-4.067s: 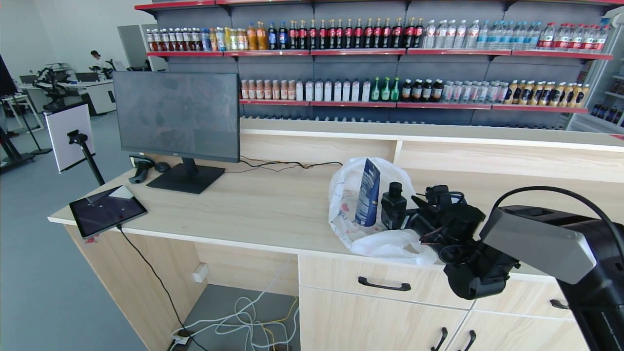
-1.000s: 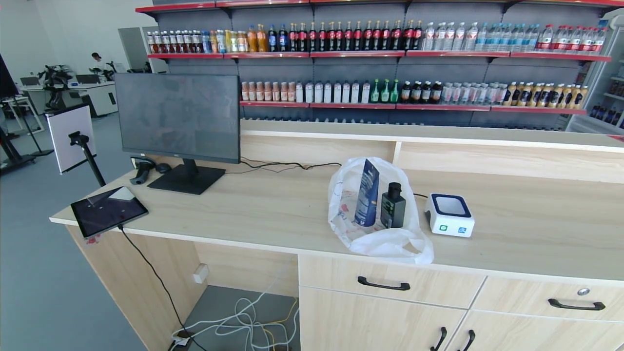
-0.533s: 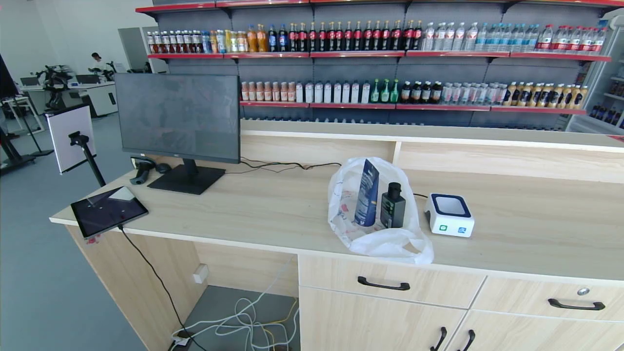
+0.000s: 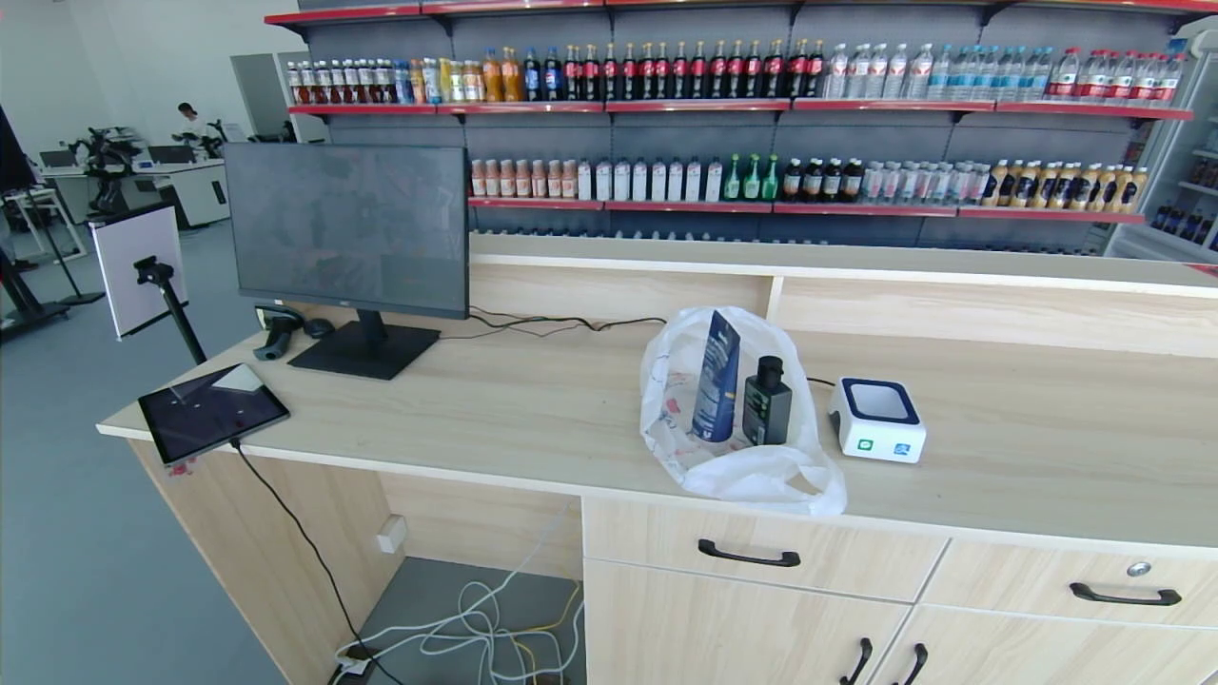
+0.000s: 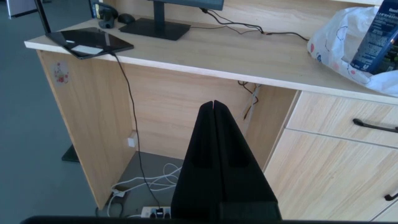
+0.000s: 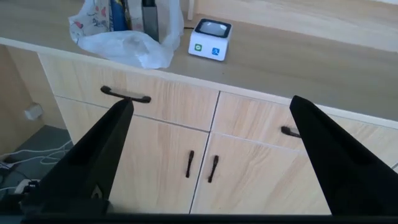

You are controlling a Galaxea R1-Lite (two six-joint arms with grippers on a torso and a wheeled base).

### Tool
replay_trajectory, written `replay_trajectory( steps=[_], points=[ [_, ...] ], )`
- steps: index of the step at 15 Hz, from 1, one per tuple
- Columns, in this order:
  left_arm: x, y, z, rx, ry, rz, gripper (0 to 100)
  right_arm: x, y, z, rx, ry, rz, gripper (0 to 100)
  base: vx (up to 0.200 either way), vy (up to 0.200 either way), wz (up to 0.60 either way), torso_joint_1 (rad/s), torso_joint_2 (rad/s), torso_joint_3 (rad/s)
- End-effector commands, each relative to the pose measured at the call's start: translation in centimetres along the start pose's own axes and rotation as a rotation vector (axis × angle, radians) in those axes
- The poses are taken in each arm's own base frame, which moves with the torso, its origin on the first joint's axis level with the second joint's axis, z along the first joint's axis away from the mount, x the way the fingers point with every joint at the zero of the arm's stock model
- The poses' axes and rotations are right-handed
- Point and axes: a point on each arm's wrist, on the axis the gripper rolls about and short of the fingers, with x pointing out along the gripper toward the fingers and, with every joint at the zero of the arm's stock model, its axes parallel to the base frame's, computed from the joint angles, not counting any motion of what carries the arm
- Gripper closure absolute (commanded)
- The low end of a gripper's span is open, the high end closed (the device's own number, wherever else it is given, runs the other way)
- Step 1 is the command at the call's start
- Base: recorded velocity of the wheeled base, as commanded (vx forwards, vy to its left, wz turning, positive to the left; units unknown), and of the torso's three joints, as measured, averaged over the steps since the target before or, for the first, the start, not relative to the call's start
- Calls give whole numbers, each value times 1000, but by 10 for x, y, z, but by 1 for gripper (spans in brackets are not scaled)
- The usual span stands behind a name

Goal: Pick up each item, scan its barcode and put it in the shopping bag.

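Blue tube (image 4: pixel 717 376), dark bottle (image 4: pixel 767 400) upright inside shopping bag (image 4: pixel 733 480) on counter (image 4: pixel 533 400); scanner (image 4: pixel 875 419) just beside bag. Left gripper (image 5: pixel 213 107) pinched closed, empty. Right gripper (image 6: pixel 211 109) spread wide, empty. Bagging step looks done; next move probably calls for no grasp.

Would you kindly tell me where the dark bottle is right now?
In the head view the dark bottle stands upright inside the white shopping bag, beside the blue tube, just left of the white scanner.
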Motion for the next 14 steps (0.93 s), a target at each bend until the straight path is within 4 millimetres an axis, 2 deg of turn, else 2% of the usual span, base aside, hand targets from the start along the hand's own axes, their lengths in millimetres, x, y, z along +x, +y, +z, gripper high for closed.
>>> replay_trajectory(
  steps=[1, 5, 14],
  points=[
    [0, 0, 0, -1, 0, 0, 100, 0, 0, -1, 72, 18, -3, 0, 0, 0, 0, 0, 0, 0],
    [0, 0, 0, -2, 0, 0, 100, -4, -1, -3, 80, -43, 17, 0, 0, 0, 0, 0, 0, 0],
    [0, 0, 0, 1, 0, 0, 100, -4, -1, -3, 81, -43, 17, 0, 0, 0, 0, 0, 0, 0]
  ],
)
